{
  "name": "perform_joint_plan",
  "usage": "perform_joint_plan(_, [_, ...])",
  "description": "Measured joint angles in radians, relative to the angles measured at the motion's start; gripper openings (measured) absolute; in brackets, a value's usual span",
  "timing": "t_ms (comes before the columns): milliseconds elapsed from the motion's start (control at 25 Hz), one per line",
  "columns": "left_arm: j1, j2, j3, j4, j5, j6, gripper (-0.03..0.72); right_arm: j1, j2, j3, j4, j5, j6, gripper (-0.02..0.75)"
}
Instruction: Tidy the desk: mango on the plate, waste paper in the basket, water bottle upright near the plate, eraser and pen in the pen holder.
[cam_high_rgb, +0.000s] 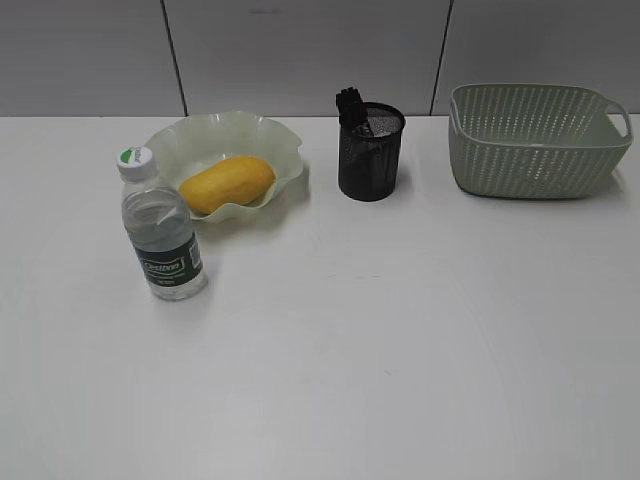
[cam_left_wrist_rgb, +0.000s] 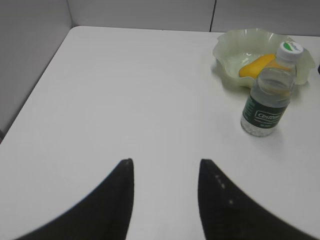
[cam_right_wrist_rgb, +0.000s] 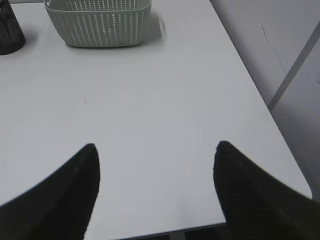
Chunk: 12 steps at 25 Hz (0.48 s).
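While both pincers, left pincer (cam_left_wrist_rgb: 165, 172) part shut and right pincer (cam_right_wrist_rgb: 155, 155) open, hang empty | mango (cam_high_rgb: 227, 184) on plate (cam_high_rgb: 175, 140), bottle (cam_high_rgb: 160, 225) upright beside it, pen (cam_high_rgb: 350, 104) in holder (cam_high_rgb: 370, 152) | tidy-up looks done; paper and eraser unseen, so check basket (cam_high_rgb: 535, 140).

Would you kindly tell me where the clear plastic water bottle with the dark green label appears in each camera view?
Exterior view: the clear plastic water bottle stands upright at left, in front of the wavy pale green plate.
Left wrist view: upper right, upright, before that plate.
Right wrist view: not in it.
Shared landmark: the plate holding the yellow mango shows in the exterior and left wrist views.
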Motion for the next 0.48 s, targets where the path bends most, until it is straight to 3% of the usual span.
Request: perform_joint_plan(480, [0.000,0.000,0.000,0.000,0.000,0.000,0.319,0.000,0.000,0.000,0.000,0.000,0.000,0.563])
